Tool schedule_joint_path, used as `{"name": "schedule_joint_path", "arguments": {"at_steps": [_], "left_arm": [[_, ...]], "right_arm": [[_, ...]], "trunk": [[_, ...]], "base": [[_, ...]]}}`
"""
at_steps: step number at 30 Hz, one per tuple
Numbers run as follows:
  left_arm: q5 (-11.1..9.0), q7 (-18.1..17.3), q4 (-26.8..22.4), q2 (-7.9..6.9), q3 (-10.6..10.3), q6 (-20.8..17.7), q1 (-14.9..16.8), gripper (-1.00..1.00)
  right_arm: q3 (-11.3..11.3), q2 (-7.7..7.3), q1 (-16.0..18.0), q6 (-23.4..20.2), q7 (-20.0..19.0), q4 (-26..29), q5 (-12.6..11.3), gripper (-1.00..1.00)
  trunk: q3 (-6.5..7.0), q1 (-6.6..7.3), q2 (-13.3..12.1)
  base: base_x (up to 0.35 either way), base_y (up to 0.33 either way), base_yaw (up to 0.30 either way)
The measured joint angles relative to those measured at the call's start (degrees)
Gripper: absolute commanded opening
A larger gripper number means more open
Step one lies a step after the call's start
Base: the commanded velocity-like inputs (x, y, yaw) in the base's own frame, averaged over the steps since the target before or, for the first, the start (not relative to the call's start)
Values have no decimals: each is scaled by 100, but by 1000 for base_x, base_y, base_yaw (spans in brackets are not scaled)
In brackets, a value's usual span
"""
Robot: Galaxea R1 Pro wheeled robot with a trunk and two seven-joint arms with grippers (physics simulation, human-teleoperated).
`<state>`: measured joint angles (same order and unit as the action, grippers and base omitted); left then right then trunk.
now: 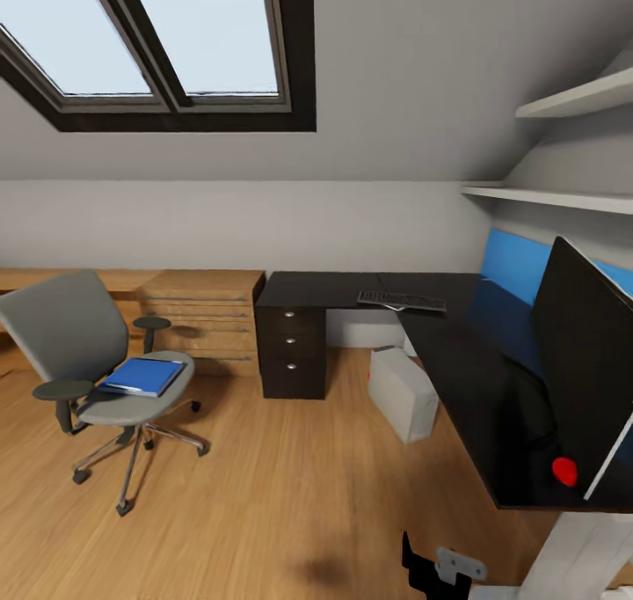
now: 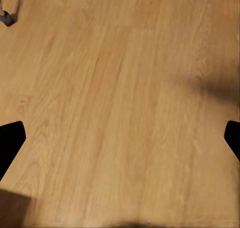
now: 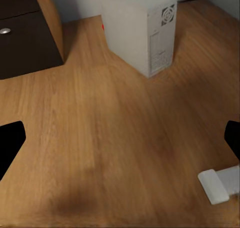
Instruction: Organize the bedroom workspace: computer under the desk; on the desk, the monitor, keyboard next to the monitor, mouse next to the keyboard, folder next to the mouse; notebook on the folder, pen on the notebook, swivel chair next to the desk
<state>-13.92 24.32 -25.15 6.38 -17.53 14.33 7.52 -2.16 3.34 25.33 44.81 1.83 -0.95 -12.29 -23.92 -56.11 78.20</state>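
The grey swivel chair (image 1: pixel 75 345) stands on the wood floor at the left, apart from the desk, with the blue folder (image 1: pixel 145 376) flat on its seat. The black L-shaped desk (image 1: pixel 440 354) carries the keyboard (image 1: pixel 401 301) near its corner and the monitor (image 1: pixel 585 362) at the right. The white computer (image 1: pixel 402 392) (image 3: pixel 142 27) sits on the floor under the desk. Mouse, notebook and pen are out of view. My left gripper (image 2: pixel 120 138) hangs open over bare floor. My right gripper (image 3: pixel 120 138) is open above the floor, short of the computer.
A light wooden chest of drawers (image 1: pixel 207 318) stands between chair and desk. The desk's black drawers (image 1: pixel 294 354) (image 3: pixel 25 37) face the open floor. A chair caster (image 2: pixel 7 18) lies near the left gripper. Wall shelves (image 1: pixel 571 98) hang above the monitor. A white robot part (image 3: pixel 220 184) rests low.
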Motion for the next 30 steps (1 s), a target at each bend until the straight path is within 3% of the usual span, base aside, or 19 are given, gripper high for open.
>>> {"name": "schedule_joint_path", "arguments": {"at_steps": [10,30], "left_arm": [[-7,-9,-1,0,0,-11,-1,100],[-2,-1,127,3,-26,-44,-1,100]], "right_arm": [[-9,-1,1,-11,15,4,27,100],[-40,-4,1,-1,16,8,-11,100]], "trunk": [[19,1,0],[20,3,0]], "base": [[-308,-101,-122],[-14,-339,-1]]}}
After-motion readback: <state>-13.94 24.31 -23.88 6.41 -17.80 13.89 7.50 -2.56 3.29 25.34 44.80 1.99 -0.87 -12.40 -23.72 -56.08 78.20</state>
